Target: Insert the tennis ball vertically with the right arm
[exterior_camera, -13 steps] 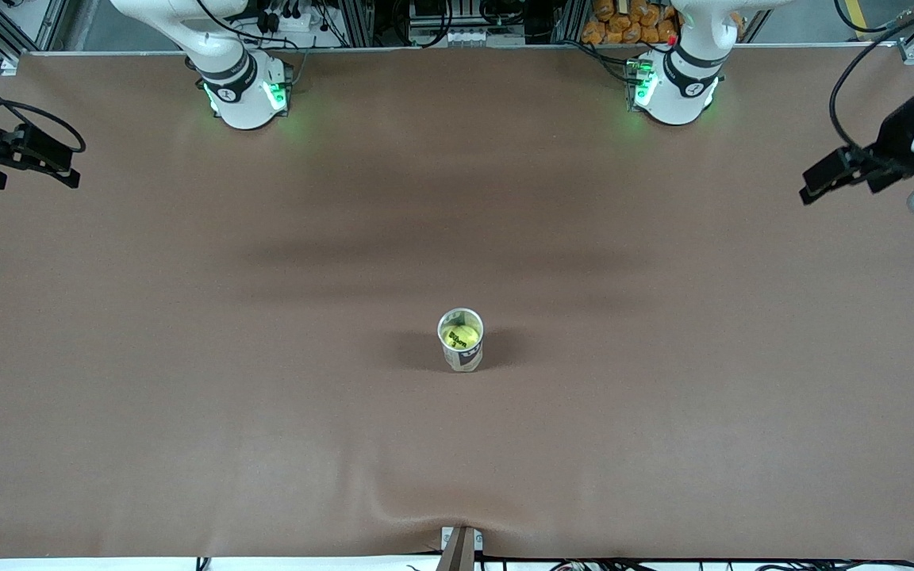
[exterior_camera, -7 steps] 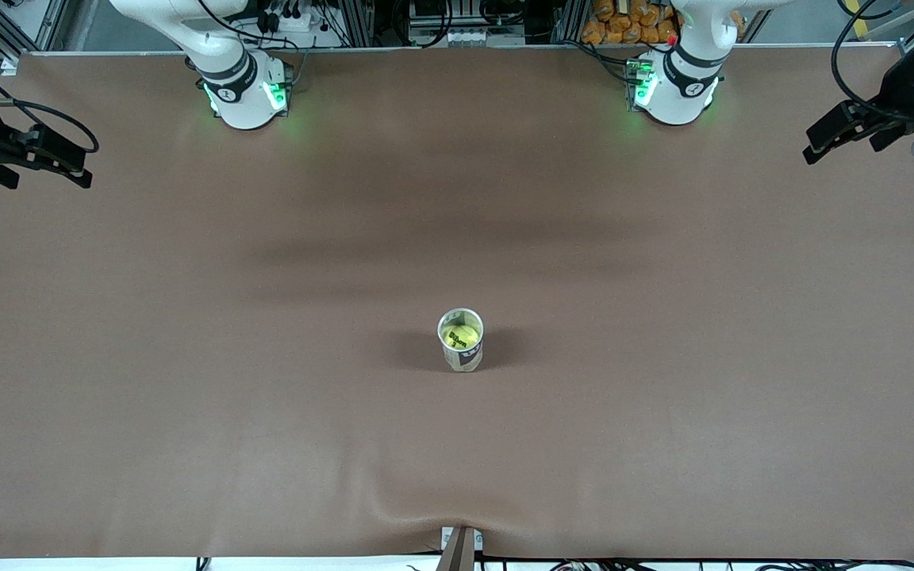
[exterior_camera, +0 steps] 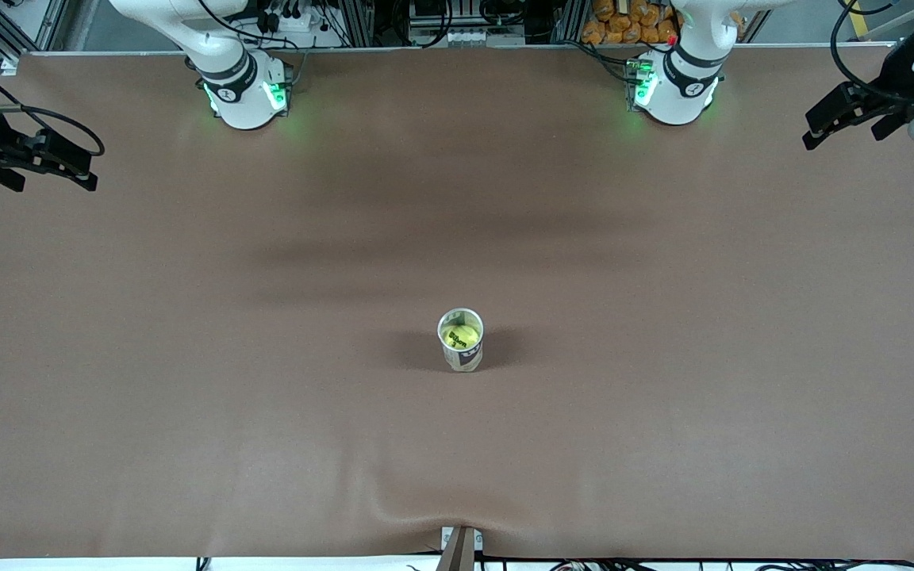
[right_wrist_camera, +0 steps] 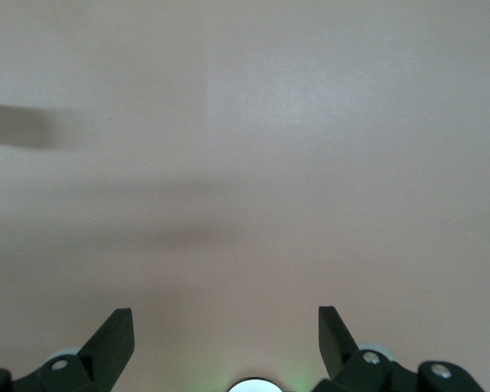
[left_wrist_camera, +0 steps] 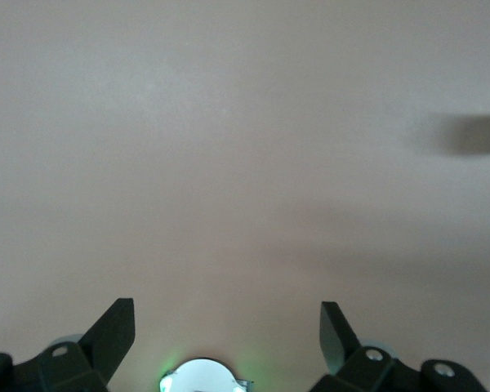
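both sets of jaws are standing wide apart and holding nothing. the right gripper (exterior_camera: 68, 170) is hanging over the table's edge at the right arm's end, and its wrist view is showing only bare brown cover between its fingertips (right_wrist_camera: 114, 335). the left gripper (exterior_camera: 834, 119) is sitting over the left arm's end of the table, equally empty, with its fingertips (left_wrist_camera: 118, 327) spread over plain surface.

well apart from both, near the middle of the table (exterior_camera: 663, 436), a can (exterior_camera: 461, 350) is standing upright with the tennis ball (exterior_camera: 461, 337) resting inside it, just below the rim. judging by this, the insertion is looking finished.

the remaining risks are looking small: the can is tall, narrow and unsupported, so any arm swinging low across the middle could be knocking it over and spilling the ball. a ripple in the cover (exterior_camera: 417, 507) near the front camera's edge is lying well away from the can.
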You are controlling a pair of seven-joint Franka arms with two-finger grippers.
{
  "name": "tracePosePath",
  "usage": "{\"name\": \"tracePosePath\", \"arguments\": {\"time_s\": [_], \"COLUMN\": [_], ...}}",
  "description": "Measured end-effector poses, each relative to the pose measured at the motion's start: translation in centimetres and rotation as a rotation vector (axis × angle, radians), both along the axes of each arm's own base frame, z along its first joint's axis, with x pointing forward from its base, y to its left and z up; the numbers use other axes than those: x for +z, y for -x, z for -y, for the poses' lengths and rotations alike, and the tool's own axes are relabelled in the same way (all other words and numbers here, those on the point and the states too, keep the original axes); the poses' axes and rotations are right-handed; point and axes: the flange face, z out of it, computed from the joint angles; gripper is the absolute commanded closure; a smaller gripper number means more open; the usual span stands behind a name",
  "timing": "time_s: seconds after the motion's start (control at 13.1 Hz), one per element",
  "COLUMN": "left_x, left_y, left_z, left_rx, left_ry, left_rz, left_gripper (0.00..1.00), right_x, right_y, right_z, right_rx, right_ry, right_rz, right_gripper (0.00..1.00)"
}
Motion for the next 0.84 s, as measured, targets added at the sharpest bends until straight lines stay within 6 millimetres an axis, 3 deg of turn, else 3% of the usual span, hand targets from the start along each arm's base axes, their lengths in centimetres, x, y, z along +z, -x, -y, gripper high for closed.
{"name": "tracePosePath", "arguments": {"time_s": [0.31, 0.84], "left_x": [1.8, 2.4], "left_y": [0.1, -2.4], "left_z": [1.3, 0.6], "left_rx": [-0.042, -0.029], "left_ry": [-0.004, 0.007], "left_rz": [0.027, -0.040], "left_gripper": [0.00, 0.00], "right_x": [0.0, 0.0], "right_y": [0.0, 0.0], "right_z": [0.0, 0.3], "right_rx": [-0.002, -0.009], "right_ry": [0.000, 0.001], "right_rz": [-0.001, -0.001], "right_gripper": [0.00, 0.00]}}
